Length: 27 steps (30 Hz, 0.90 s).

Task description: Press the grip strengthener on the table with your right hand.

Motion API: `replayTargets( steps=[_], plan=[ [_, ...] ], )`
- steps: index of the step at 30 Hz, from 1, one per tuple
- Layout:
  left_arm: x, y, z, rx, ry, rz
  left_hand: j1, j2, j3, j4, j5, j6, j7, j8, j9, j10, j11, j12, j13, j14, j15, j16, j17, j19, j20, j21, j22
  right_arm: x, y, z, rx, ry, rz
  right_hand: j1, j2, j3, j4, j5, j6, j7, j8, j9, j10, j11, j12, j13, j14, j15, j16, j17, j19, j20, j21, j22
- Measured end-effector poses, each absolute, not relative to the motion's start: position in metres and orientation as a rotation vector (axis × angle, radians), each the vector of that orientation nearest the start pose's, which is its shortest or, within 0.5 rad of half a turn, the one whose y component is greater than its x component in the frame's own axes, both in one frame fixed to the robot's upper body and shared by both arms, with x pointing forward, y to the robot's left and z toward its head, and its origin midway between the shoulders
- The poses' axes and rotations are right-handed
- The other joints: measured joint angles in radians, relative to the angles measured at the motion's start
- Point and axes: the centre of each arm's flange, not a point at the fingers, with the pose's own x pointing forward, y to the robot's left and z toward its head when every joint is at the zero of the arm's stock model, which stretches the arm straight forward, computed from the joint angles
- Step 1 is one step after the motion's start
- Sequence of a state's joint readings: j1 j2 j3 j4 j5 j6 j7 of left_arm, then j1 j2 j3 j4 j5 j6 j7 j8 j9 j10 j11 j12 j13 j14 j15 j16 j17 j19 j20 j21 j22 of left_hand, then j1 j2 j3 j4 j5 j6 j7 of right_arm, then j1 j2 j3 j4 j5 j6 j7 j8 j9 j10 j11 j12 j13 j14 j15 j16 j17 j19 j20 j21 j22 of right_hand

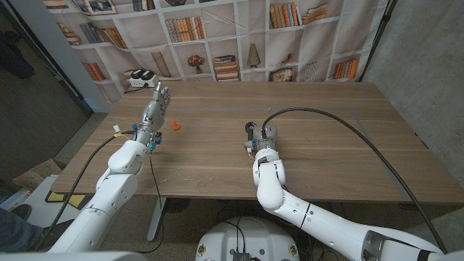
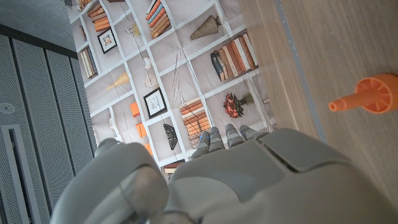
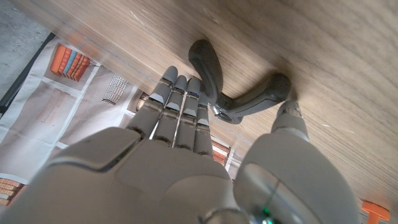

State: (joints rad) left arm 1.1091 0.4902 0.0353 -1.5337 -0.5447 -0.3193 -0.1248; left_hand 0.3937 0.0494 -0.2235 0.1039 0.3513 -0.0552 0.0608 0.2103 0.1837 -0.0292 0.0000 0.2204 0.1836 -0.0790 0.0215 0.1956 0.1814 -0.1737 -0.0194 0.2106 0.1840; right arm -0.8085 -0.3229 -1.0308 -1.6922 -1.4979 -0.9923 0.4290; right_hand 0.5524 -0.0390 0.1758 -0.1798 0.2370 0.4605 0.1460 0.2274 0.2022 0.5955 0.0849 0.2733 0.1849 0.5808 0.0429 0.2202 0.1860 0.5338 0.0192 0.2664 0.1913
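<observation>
The grip strengthener [image 3: 233,93] lay on the wooden counter [image 1: 341,145], a little right of the middle, between the fingers and thumb of the right hand [image 1: 262,139]. In the right wrist view its two dark grey handles spread in a V from a metal spring at the joint. The fingers [image 3: 177,102] reached to one handle and the thumb [image 3: 287,118] stood at the end of the other, so the hand framed the tool from both sides. Whether the fingers already pressed on it, I cannot tell; the handles looked wide apart, so I judge the squeeze was not yet done.

To do this step well, the fingers should wrap more fully over the far handle while the thumb stays behind the near one. Then both should close together, slowly, toward each other along the counter. If only one side pushes, the tool will probably slide or turn on the smooth wood instead of closing.

The left hand [image 1: 155,106] stood on the left side of the counter, fingers apart and holding nothing. A small orange cone-shaped piece [image 2: 368,97] lay just beside it, well apart from the tool.
</observation>
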Motion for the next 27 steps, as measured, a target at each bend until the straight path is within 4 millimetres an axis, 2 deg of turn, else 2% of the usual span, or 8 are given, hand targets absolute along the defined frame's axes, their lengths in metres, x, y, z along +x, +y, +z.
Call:
replayTargets(
  steps=[3, 8, 17, 20, 27],
  plan=[
    [0.579, 0.359, -0.031, -0.013, -0.734, -0.147, 0.0, 0.0, -0.001, 0.001, 0.0, 0.0, 0.0, 0.0, 0.0, 0.0, 0.0, 0.0, 0.0, 0.0, 0.0, 0.0, 0.0, 0.0, 0.0, 0.0, 0.0, 0.56, -0.051, -0.088, -1.732, -0.206, -0.317, 0.01, -0.002, 0.002, -0.002, 0.0, 0.0, 0.0, 0.0, 0.0, 0.001, -0.001, 0.0, 0.0, 0.006, -0.006, 0.0, 0.0, 0.009, 0.006, 0.0, 0.002],
    [0.581, 0.358, -0.032, -0.021, -0.733, -0.159, 0.0, 0.0, -0.001, 0.001, 0.0, 0.004, -0.004, 0.0, 0.0, 0.0, 0.0, 0.0, 0.0, 0.004, 0.004, 0.0, 0.0, 0.0, 0.0, 0.0, 0.0, 0.561, -0.053, -0.089, -1.735, -0.184, -0.32, 0.016, -0.008, 0.005, 0.001, 0.003, 0.0, 0.0, 0.0, 0.0, 0.009, -0.009, 0.0, 0.0, 0.01, -0.01, 0.0, 0.0, 0.014, 0.001, 0.0, 0.002],
    [0.583, 0.357, -0.032, -0.025, -0.731, -0.17, 0.0, 0.0, -0.004, -0.002, 0.0, 0.005, -0.005, 0.0, 0.0, 0.0, 0.0, 0.0, 0.0, 0.008, 0.0, 0.0, 0.0, 0.0, 0.0, 0.0, 0.0, 0.563, -0.056, -0.089, -1.751, -0.154, -0.326, 0.081, 0.009, 0.028, 0.0, 0.008, 0.004, -0.004, 0.0, 0.0, 0.013, -0.013, -0.004, 0.0, 0.018, -0.018, -0.006, 0.0, 0.023, -0.001, 0.0, 0.002],
    [0.583, 0.356, -0.032, -0.025, -0.73, -0.172, 0.0, 0.0, -0.004, -0.002, 0.0, 0.005, -0.005, 0.0, 0.0, 0.0, 0.0, -0.002, 0.0, 0.008, 0.0, 0.0, 0.0, 0.0, 0.0, 0.0, 0.0, 0.565, -0.058, -0.089, -1.755, -0.148, -0.329, 0.097, 0.012, 0.028, 0.0, 0.008, 0.007, -0.007, 0.0, 0.0, 0.014, -0.014, -0.004, 0.0, 0.02, -0.02, -0.006, 0.0, 0.024, -0.002, 0.0, 0.002],
    [0.585, 0.355, -0.032, -0.028, -0.728, -0.174, 0.0, 0.0, -0.007, -0.004, -0.004, 0.005, -0.005, 0.0, 0.0, 0.004, -0.004, -0.008, 0.0, 0.008, 0.0, 0.0, 0.0, 0.0, 0.0, 0.0, 0.0, 0.569, -0.062, -0.089, -1.771, -0.12, -0.33, 0.112, 0.012, 0.037, -0.001, 0.008, 0.007, -0.007, 0.0, 0.005, 0.018, -0.018, -0.004, 0.0, 0.025, -0.025, -0.006, 0.0, 0.029, -0.007, 0.0, 0.002]
  ],
)
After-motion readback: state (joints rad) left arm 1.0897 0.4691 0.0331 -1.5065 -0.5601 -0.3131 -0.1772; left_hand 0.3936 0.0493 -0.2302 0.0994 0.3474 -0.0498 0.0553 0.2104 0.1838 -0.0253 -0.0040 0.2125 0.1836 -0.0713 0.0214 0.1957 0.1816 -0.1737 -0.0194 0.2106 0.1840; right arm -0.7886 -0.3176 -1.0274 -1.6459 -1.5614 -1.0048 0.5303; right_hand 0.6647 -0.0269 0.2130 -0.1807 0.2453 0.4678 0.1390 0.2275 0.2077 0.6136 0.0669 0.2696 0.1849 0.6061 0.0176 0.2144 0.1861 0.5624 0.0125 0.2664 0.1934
